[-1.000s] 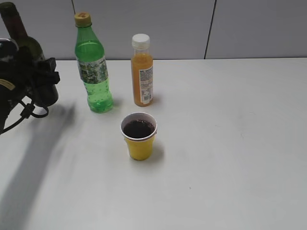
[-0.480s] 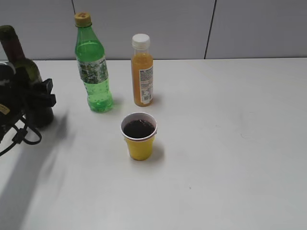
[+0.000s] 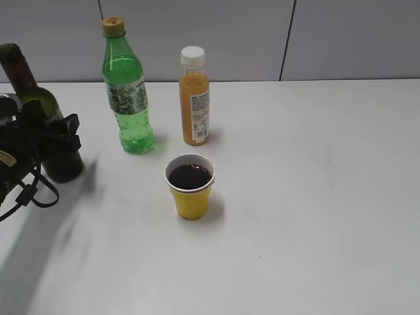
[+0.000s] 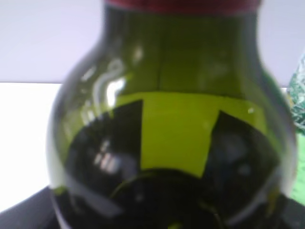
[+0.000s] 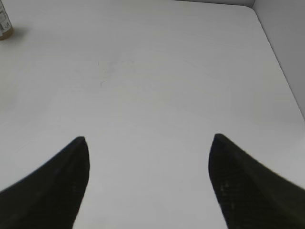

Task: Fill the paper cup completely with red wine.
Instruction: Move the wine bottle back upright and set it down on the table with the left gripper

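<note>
The yellow paper cup (image 3: 190, 195) stands mid-table, holding dark red wine (image 3: 189, 176) close to its white rim. The dark glass wine bottle (image 3: 46, 125) stands upright at the table's left edge, its base at or just above the table. My left gripper (image 3: 47, 136) is shut on the bottle's body. The bottle fills the left wrist view (image 4: 171, 143), and the fingers are mostly hidden there. My right gripper (image 5: 148, 137) is open and empty over bare table, and it is out of the exterior view.
A green soda bottle (image 3: 126, 92) and an orange juice bottle (image 3: 195, 98) stand behind the cup. The juice bottle's base shows at the right wrist view's top left (image 5: 4, 24). The table's far right edge (image 5: 279, 57) meets a grey wall.
My left gripper has lowered the wine bottle from a raised position down to the table at the left, and the bottle is now upright. The cup and other bottles have not moved.
</note>
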Tool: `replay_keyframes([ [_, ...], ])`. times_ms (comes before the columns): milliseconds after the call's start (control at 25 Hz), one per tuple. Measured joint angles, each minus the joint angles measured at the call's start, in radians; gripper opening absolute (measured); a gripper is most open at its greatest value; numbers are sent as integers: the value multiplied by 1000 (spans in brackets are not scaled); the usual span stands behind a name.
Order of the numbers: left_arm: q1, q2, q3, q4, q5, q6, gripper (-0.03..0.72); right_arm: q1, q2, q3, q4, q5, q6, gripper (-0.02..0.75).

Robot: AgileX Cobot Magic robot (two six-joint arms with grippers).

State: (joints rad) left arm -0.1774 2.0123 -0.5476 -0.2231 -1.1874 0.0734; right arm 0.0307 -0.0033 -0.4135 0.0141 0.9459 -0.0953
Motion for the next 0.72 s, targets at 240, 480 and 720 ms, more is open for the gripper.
replay_keyframes([
  [240,0,8,-1,21,-14,-2,554,0,0,0,0,0,0,589],
  [480,0,8,-1,28,-17,-7,666,0,0,0,0,0,0,589],
  [720,0,-19,1,28,-17,-3,671,0,0,0,0,0,0,589],
])
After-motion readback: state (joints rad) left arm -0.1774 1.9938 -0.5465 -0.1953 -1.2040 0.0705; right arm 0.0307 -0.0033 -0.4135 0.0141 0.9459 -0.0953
